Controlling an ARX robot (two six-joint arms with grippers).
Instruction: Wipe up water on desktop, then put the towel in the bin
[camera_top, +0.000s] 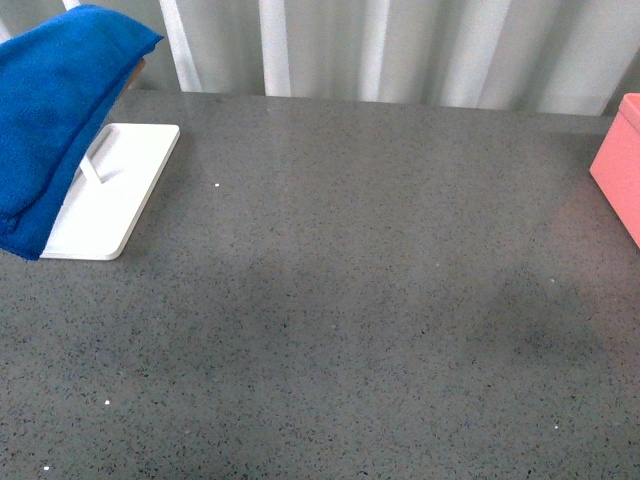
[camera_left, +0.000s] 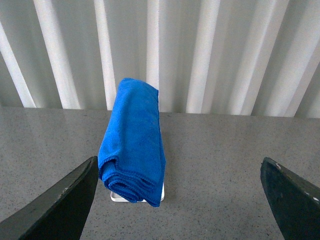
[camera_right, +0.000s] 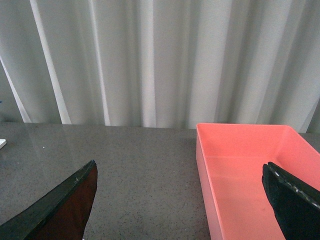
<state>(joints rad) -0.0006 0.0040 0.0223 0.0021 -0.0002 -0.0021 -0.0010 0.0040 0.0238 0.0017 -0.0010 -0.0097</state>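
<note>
Out front, no pincer is shown; the towel (camera_top: 50, 130) is draped over a white tray (camera_top: 125, 185). Ahead of the left pincer (camera_left: 179, 161), spread empty, the towel is centred; the tray could be dragged along. Before the right pincer (camera_right: 179, 164), likewise spread, the bin (camera_right: 240, 185) is seen.

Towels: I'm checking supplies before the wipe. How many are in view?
1. The towel sits folded over the white tray at the far left of the desktop. None shows in the bin, though part of its floor is out of view.
</note>
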